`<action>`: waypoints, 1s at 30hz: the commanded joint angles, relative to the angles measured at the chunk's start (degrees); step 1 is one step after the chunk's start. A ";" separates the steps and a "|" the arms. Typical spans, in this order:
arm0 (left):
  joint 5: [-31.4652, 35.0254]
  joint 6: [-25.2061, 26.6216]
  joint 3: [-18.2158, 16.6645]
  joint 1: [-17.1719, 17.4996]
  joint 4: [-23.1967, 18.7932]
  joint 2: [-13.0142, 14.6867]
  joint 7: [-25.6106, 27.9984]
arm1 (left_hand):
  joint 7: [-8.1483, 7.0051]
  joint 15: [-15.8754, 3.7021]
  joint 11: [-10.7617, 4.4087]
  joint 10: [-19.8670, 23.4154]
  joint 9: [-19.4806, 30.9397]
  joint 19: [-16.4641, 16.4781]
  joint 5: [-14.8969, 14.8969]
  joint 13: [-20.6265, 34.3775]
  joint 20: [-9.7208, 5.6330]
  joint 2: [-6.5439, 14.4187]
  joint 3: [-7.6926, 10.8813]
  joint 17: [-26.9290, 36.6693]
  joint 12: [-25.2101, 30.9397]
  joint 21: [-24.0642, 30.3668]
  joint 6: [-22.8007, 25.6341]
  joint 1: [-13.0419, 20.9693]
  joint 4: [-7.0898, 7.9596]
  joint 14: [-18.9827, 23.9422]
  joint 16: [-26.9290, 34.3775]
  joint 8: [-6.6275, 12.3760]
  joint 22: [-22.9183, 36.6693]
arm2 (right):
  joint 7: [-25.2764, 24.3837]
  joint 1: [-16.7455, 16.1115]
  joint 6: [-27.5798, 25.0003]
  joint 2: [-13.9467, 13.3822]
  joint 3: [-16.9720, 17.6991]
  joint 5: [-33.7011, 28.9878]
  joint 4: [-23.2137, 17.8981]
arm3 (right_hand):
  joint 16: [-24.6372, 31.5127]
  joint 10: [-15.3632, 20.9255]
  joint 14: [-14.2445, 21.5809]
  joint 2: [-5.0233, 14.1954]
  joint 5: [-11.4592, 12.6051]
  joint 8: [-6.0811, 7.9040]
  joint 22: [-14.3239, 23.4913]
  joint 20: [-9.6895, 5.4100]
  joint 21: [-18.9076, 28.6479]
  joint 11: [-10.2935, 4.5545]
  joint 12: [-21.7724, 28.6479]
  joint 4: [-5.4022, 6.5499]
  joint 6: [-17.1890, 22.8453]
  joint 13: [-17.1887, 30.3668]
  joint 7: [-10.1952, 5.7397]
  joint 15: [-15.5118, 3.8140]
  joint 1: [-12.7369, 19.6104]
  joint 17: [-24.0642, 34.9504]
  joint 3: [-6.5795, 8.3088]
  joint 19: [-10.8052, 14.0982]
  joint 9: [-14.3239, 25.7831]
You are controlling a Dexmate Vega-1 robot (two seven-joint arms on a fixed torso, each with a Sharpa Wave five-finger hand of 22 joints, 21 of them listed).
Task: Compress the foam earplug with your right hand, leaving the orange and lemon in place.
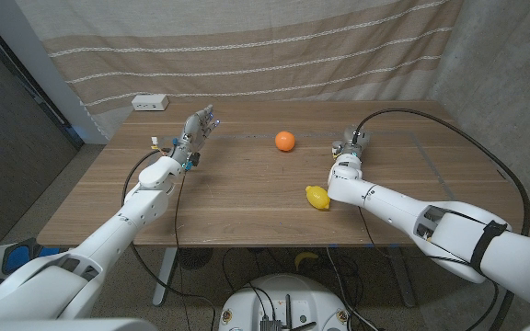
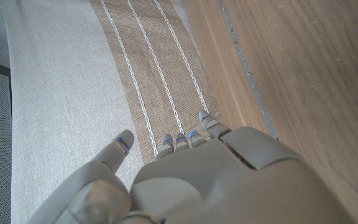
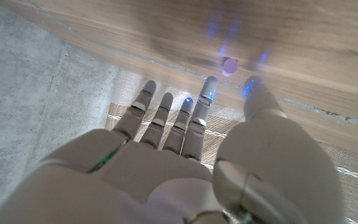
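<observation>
Wooden counter [image 1: 247,193] carried the orange [image 1: 285,140] and lemon [image 1: 316,196], both apart from the earplug [image 3: 229,65]. Right hand [image 3: 185,143] hovered over the plug, fingers spread, nothing held, presumably aligning the pinch. Left hand [image 1: 194,133] waited raised, fingers apart.

Surface: wooden tabletop [image 1: 247,198], brown planks.
On it: round orange fruit [image 1: 285,140]; yellow lemon [image 1: 316,197]; small pale foam earplug [image 3: 229,65]; white box [image 1: 150,103], far corner.

No readable text.
Nothing legible in any view: no labels, brands, numbers or signs on the objects or the surface [image 1: 247,198].
</observation>
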 commanded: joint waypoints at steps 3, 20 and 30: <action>-0.11 -0.34 -0.07 -0.28 0.55 -0.08 -0.39 | 0.14 0.11 -0.14 -0.54 0.33 0.00 0.26 0.11 0.31 5.85 -0.07 0.13 0.03 -0.16 -0.52 0.48 -0.07 -1.07 0.24 0.28 0.14 | -2.73 1.99 -1.13 4.54 0.08 0.99 8.90 | 0.62 1.23 0.78 1.29 -0.25 0.71 0.16 -0.01 0.29 -0.01 0.55 0.17 1.00 0.35 0.46 -5.16 -0.27 0.23 -0.23 0.66 -0.08; 0.01 -0.38 -0.38 0.40 -0.58 0.48 0.26 | 0.06 0.10 -0.10 -0.54 0.33 0.01 0.26 0.11 0.35 5.86 -0.12 0.14 0.05 -0.15 -0.44 0.51 -0.10 -1.10 0.25 0.31 0.14 | -4.39 3.42 -0.60 5.99 -2.23 1.94 13.33 | 1.31 5.15 2.43 4.48 -1.26 3.13 0.16 -1.46 0.59 -1.25 1.54 -1.32 7.55 1.21 0.52 -6.85 5.68 -0.02 1.67 1.68 -1.79; 0.04 -0.64 -0.33 0.31 -0.43 0.49 -0.10 | 0.05 0.11 -0.15 -0.58 0.33 0.01 0.25 0.11 0.30 5.83 -0.16 0.13 0.04 -0.15 -0.46 0.54 -0.15 -1.09 0.24 0.30 0.14 | -4.79 2.45 0.29 3.84 -2.71 1.36 9.81 | 2.32 11.18 5.00 6.22 -1.54 3.78 0.15 -3.67 1.19 -4.54 3.16 -1.95 15.91 1.60 1.03 -9.77 10.61 -0.16 3.31 3.28 -5.38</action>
